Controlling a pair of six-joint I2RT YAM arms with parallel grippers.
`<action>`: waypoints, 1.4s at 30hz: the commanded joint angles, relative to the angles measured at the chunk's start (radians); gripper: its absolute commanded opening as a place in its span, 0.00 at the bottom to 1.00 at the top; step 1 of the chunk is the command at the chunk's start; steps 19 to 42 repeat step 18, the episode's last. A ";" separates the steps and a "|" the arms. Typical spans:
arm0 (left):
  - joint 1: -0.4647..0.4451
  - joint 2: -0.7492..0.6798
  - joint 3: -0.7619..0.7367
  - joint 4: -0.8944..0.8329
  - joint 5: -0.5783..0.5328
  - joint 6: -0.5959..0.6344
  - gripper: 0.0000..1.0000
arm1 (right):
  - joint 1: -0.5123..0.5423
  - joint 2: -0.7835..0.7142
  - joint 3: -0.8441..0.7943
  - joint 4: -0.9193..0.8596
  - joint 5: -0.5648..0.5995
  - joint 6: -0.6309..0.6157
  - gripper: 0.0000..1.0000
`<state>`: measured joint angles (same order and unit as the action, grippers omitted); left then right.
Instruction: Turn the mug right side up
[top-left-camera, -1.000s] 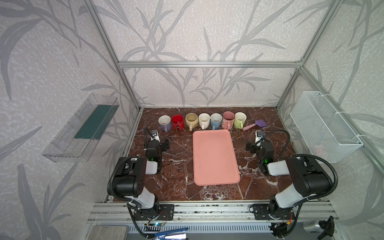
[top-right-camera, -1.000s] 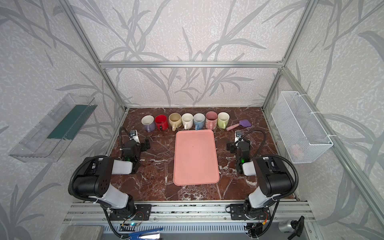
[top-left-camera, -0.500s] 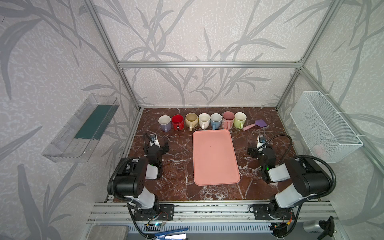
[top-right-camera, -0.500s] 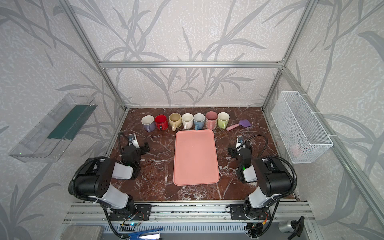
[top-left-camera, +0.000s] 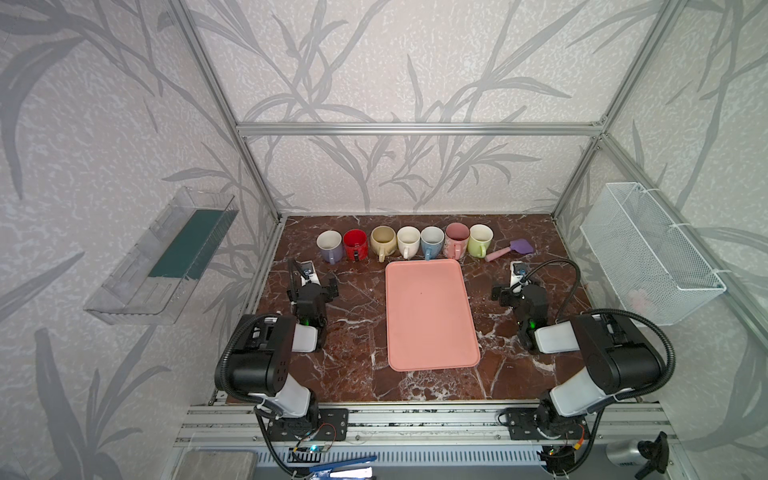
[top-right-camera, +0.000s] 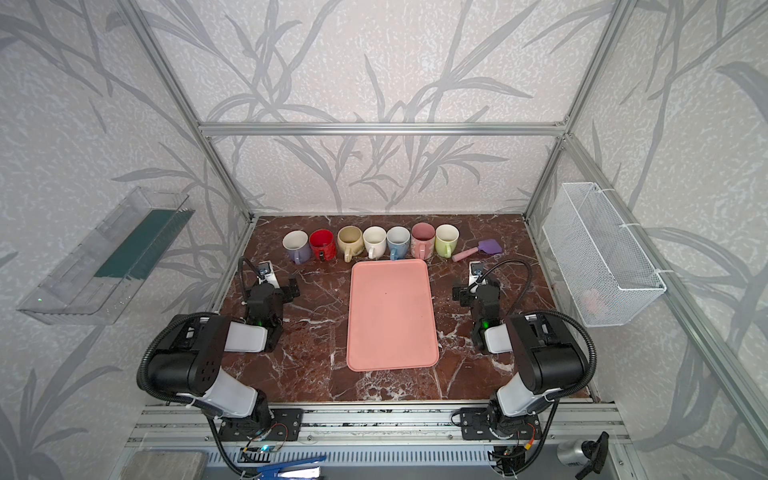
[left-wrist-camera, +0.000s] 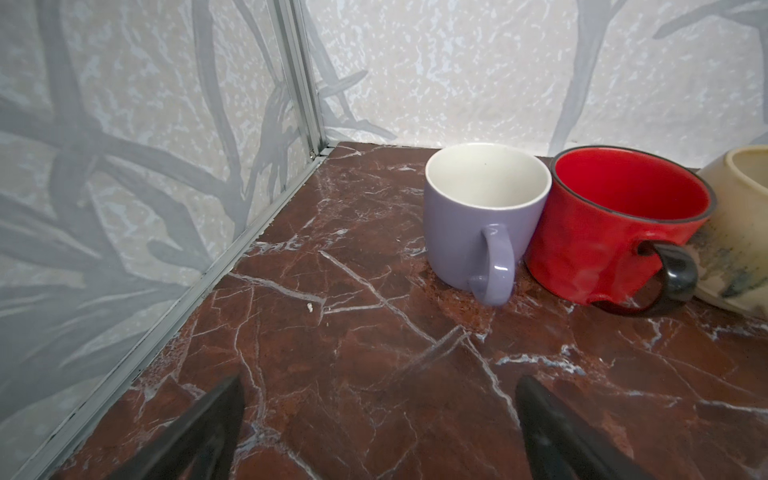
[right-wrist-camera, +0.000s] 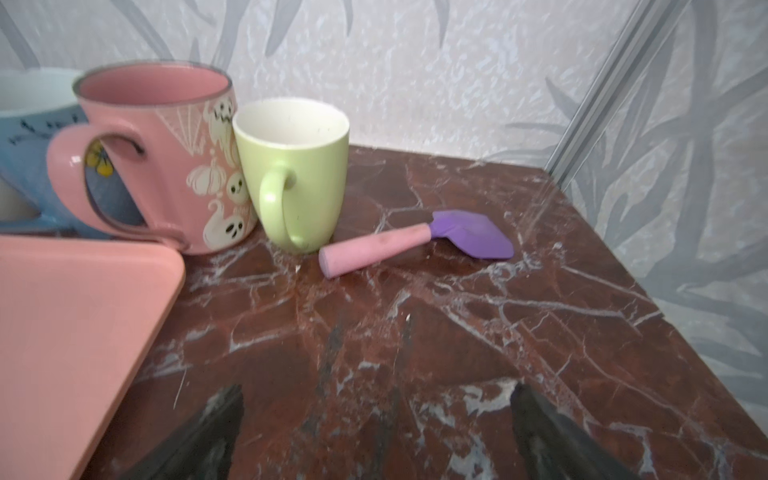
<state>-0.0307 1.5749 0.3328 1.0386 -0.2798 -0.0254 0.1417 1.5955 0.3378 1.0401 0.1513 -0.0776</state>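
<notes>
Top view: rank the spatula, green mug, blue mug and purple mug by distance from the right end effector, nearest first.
1. spatula: just beyond the right end effector, at the row's right end.
2. green mug: rightmost mug.
3. blue mug: mid-row.
4. purple mug: far left end.

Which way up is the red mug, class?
Upright: the red mug rests on its base, open mouth and red inside facing up.

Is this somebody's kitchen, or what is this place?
Probably a robot test booth, not a kitchen: two robot arms bolted to a rail, a metal frame around one marble table, and mugs lined up.
</notes>
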 joint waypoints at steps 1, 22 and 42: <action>-0.003 -0.001 0.014 -0.022 0.007 0.013 1.00 | -0.008 -0.014 0.032 -0.066 -0.059 -0.013 0.99; 0.016 -0.001 0.036 -0.067 -0.028 -0.028 1.00 | 0.008 -0.001 -0.023 0.064 0.008 -0.015 0.99; 0.016 -0.001 0.036 -0.067 -0.028 -0.028 1.00 | 0.008 -0.001 -0.023 0.064 0.008 -0.015 0.99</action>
